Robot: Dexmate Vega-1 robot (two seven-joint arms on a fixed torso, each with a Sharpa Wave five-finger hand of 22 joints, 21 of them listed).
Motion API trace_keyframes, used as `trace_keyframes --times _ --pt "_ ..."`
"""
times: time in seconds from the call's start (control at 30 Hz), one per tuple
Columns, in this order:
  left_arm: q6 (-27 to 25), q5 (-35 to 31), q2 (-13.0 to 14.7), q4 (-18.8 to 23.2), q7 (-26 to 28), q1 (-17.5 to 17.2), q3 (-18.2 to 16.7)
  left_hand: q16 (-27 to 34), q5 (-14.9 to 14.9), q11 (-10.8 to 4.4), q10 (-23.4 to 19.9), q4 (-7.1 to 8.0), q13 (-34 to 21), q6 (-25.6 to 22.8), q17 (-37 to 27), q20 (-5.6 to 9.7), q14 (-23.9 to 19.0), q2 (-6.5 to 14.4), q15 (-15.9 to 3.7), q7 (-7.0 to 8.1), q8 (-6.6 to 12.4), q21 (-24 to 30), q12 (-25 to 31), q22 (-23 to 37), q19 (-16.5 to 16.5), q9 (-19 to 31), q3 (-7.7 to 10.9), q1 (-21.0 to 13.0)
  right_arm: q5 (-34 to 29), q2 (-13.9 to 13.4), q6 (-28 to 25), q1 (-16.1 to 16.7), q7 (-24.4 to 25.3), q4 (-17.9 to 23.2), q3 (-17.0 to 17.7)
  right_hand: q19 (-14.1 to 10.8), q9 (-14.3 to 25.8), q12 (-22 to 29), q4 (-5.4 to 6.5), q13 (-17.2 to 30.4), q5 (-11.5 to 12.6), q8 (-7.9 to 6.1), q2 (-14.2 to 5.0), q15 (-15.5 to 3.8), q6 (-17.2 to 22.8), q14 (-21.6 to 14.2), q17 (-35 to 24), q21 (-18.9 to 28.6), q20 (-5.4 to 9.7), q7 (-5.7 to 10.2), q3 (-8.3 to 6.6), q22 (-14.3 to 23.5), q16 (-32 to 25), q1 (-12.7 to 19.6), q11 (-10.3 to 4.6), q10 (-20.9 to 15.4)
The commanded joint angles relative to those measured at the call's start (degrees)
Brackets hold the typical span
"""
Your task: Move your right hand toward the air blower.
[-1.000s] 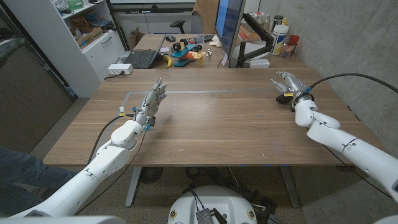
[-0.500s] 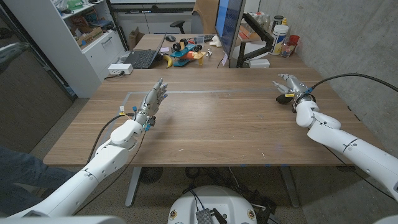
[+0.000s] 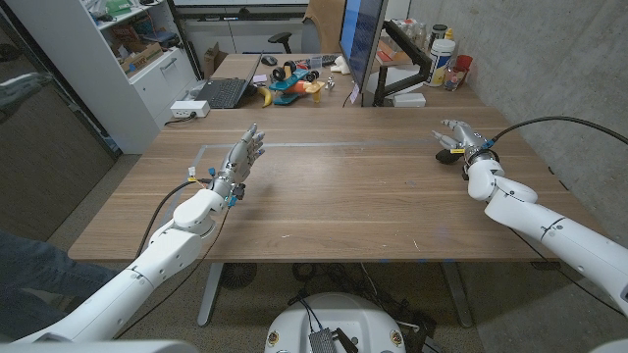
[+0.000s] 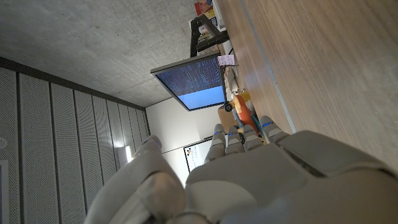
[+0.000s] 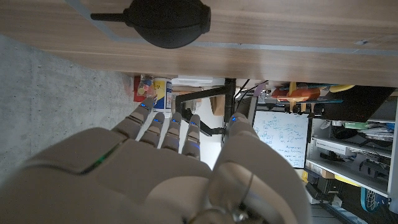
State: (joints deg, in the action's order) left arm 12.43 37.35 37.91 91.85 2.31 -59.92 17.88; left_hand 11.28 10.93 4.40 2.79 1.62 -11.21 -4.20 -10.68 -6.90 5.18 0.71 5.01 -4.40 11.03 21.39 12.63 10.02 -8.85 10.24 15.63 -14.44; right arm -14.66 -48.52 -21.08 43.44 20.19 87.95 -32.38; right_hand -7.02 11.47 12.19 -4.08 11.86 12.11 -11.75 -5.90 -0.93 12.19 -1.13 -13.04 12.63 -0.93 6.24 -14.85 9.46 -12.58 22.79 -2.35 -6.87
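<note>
The air blower (image 3: 444,154) is a black rubber bulb with a thin nozzle, lying on the wooden table (image 3: 334,196) near its right edge. In the right wrist view the air blower (image 5: 169,22) lies on the wood just beyond my fingertips. My right hand (image 3: 461,135) hovers right beside and partly over it, fingers apart and holding nothing. The right hand (image 5: 168,168) touches nothing there. My left hand (image 3: 240,162) hovers above the left part of the table, fingers stretched out and empty. The left hand (image 4: 249,180) points along the table.
A pale tape line (image 3: 324,144) runs across the far part of the table. Behind it stand a monitor (image 3: 355,39), a laptop (image 3: 224,92), coloured toys (image 3: 289,83) and bottles (image 3: 444,57) at the back right. A black cable (image 3: 549,123) arcs over my right arm.
My right hand has shifted slightly to the right, staying close to the blower. The left hand and the blower have not moved.
</note>
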Motion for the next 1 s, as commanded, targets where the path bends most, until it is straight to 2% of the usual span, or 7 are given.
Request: trace_keyframes --times 0.03,0.47,0.6,0.67,0.8,1.0 --pt "-0.5 -0.2 0.3 0.3 0.6 -0.1 -0.2 0.1 -0.1 0.54 -0.1 -0.21 -0.1 -0.3 0.0 0.02 -0.2 0.4 0.22 -0.19 0.2 -0.2 0.1 0.1 0.0 0.2 0.13 -0.1 0.5 0.3 -0.7 -0.8 -0.5 -1.3 -0.7 -0.1 0.0 0.1 -0.24 0.1 0.2 -0.13 -0.06 0.28 0.3 -0.3 -0.2 -0.2 -0.55 0.33 -0.32 0.3 0.0 -0.6 -0.06 -0.5" --pt "-0.4 -0.7 -0.1 -0.6 -0.3 1.0 0.7 0.1 -0.1 0.56 -0.1 -0.31 -0.1 -0.4 0.0 0.0 -0.2 0.4 0.19 -0.16 0.17 -0.5 0.1 0.1 0.0 0.2 0.12 -0.1 0.8 0.8 -0.1 -1.7 -1.0 -2.8 -1.7 -0.1 0.0 0.1 -0.26 0.1 0.2 -0.11 -0.02 0.12 0.3 -0.5 -0.2 -0.4 -0.73 0.22 -0.32 0.3 0.0 -0.7 0.08 -0.6" --pt "-0.3 -0.8 -0.3 -1.0 -0.3 1.3 0.9 0.0 -0.1 1.08 -0.2 -0.53 -0.2 -0.5 0.0 3.54 -0.3 0.6 0.53 -0.3 0.07 -1.1 0.0 0.1 0.3 0.2 0.1 -0.1 0.8 0.8 -0.4 -1.8 -0.9 -2.8 -1.8 -0.2 0.0 0.0 -0.27 0.1 0.2 -0.1 -0.02 0.09 0.3 -0.5 -0.1 -0.4 -0.78 0.24 -0.33 0.3 0.0 -0.8 0.12 -0.6" --pt "-0.3 -0.9 -0.3 -1.0 -0.3 1.4 0.9 0.0 -0.1 1.35 -0.2 -0.59 -0.2 -0.6 0.0 4.37 -0.3 0.6 0.63 -0.45 0.08 -1.2 0.0 0.1 0.4 0.2 0.11 -0.1 0.8 0.8 -0.9 -1.8 -1.0 -2.7 -1.9 -0.2 0.0 0.0 -0.28 0.1 0.2 -0.1 -0.01 0.1 0.3 -0.5 -0.1 -0.4 -0.81 0.19 -0.33 0.3 0.0 -0.8 0.12 -0.6" --pt "-0.6 -1.0 -0.1 -0.8 -0.3 1.4 0.9 0.0 -0.1 1.34 -0.2 -0.64 -0.2 -0.6 0.0 4.19 -0.3 0.7 0.7 -0.48 0.05 -1.3 0.0 0.1 0.4 0.2 0.11 -0.1 0.8 1.0 -0.6 -1.8 -0.9 -3.0 -2.2 -0.2 0.0 0.0 -0.28 0.1 0.2 -0.08 0.0 0.1 0.3 -0.5 -0.1 -0.4 -0.89 0.24 -0.33 0.3 0.0 -0.8 0.09 -0.6" --pt "-0.7 -1.1 0.0 -0.7 -0.3 1.5 0.9 -0.1 -0.1 1.26 -0.2 -0.72 -0.2 -0.6 0.0 3.11 -0.3 0.7 0.62 -0.47 0.01 -1.6 0.0 0.1 0.2 0.2 0.12 -0.1 0.7 1.2 -0.7 -2.0 -1.0 -3.3 -2.6 -0.2 0.0 0.0 -0.27 0.1 0.2 -0.07 0.01 0.12 0.3 -0.6 -0.1 -0.5 -0.99 0.2 -0.32 0.3 0.0 -0.9 0.1 -0.6"
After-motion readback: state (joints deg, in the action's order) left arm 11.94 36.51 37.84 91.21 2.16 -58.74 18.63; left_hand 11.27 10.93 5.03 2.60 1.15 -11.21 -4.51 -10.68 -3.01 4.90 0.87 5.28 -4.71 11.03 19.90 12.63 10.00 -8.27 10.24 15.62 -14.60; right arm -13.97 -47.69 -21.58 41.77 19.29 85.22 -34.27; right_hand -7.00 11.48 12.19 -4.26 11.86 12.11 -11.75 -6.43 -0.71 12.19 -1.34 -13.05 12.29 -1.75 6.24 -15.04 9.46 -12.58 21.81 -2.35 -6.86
